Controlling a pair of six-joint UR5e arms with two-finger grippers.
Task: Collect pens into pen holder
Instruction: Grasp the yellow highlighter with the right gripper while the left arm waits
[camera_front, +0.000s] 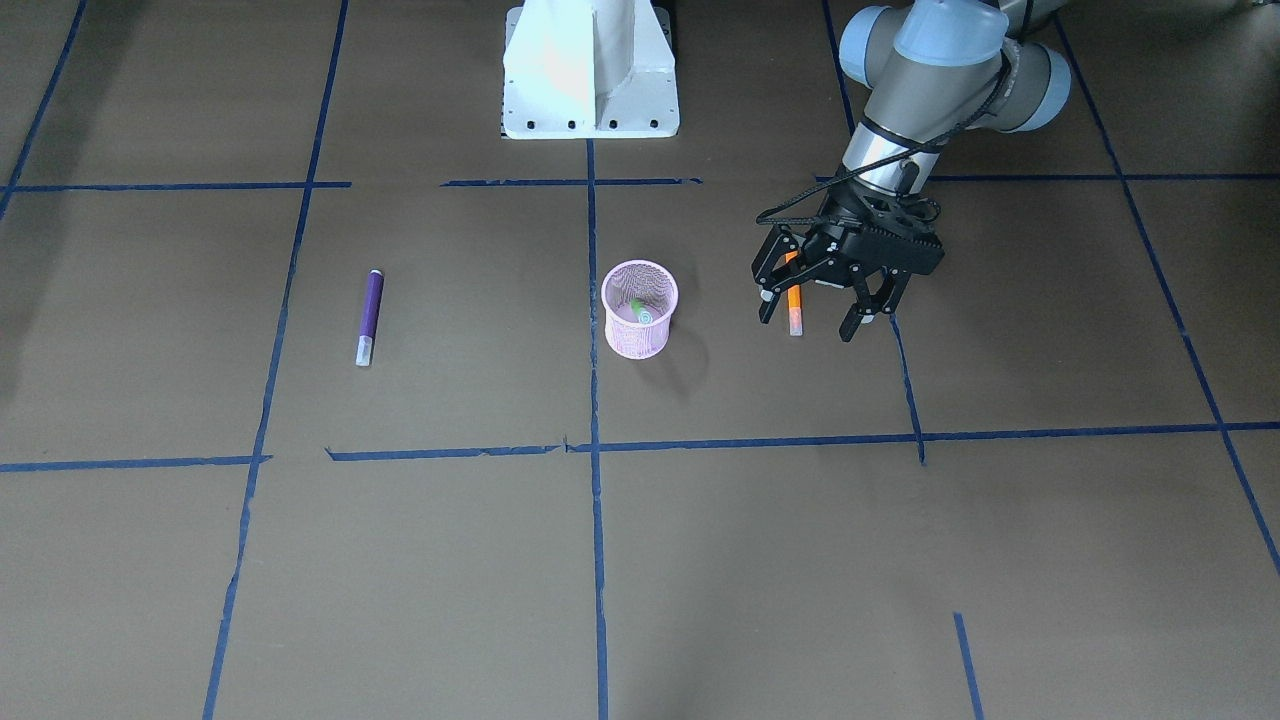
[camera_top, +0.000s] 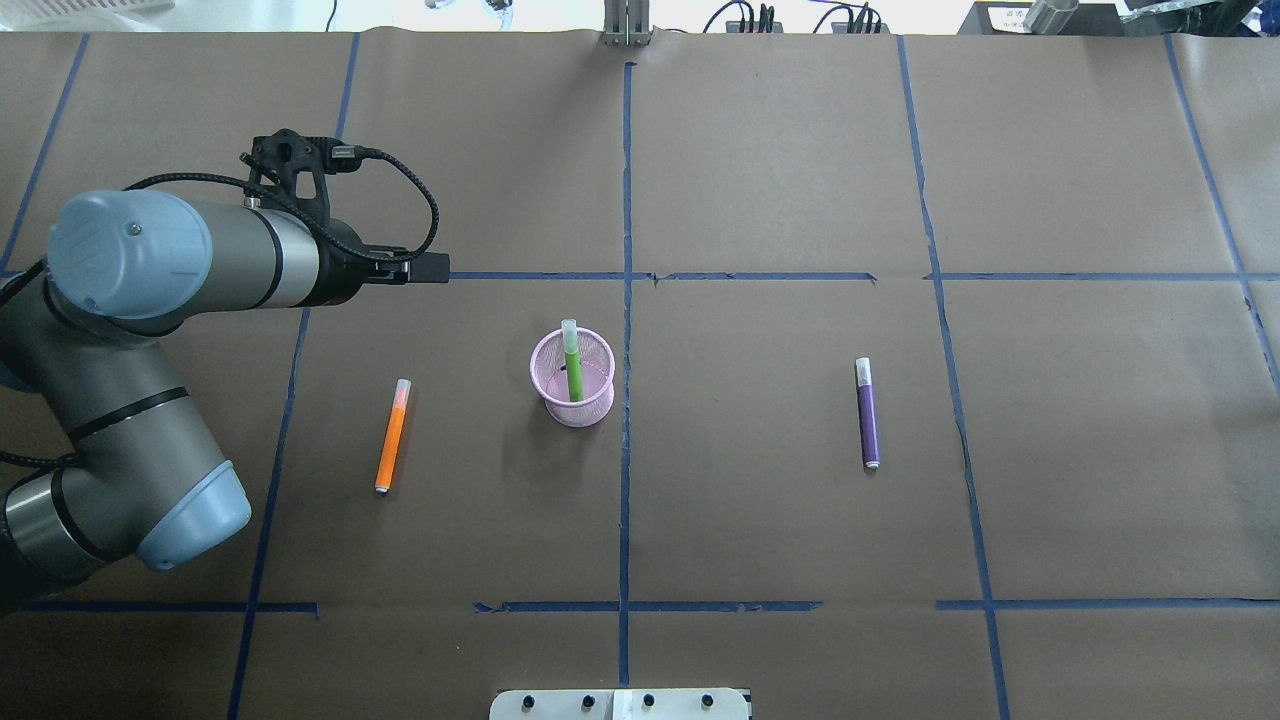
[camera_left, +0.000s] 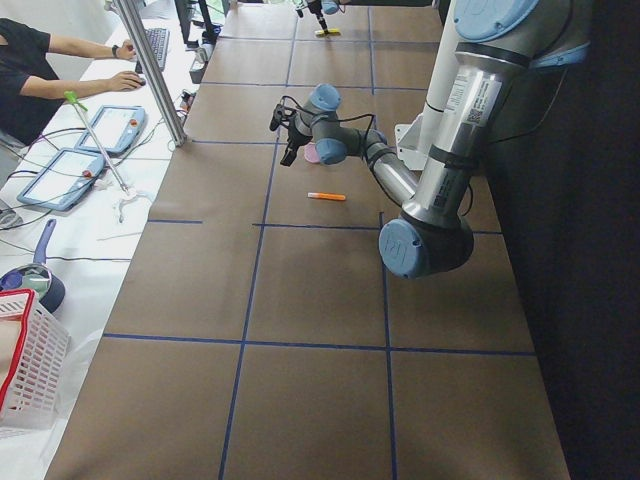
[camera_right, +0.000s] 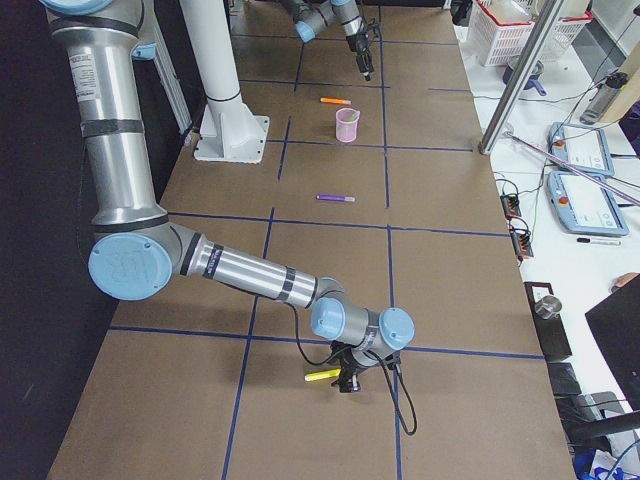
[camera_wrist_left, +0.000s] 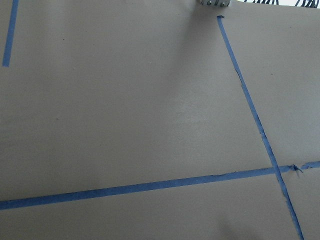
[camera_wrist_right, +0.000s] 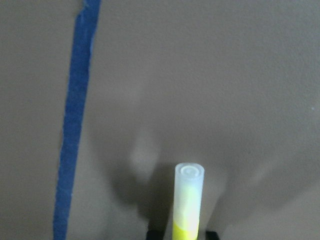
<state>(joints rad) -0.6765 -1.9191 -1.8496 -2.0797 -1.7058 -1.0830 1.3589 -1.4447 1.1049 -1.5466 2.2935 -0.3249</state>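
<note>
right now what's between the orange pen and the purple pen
The pink pen holder with a green pen standing in it; the rest is bare table, seen in the overhead view.

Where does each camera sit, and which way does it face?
Front: across the table, facing the base; left pincer.
Overhead: behind, looking forward and down; left arm.
Left: table's left end; left arm near.
Right: table's right end; right arm near.
Left wrist: bare paper, no body.
Right wrist: right pincer flanking the yellow pen.
Shared: front and overhead show the cup.
</note>
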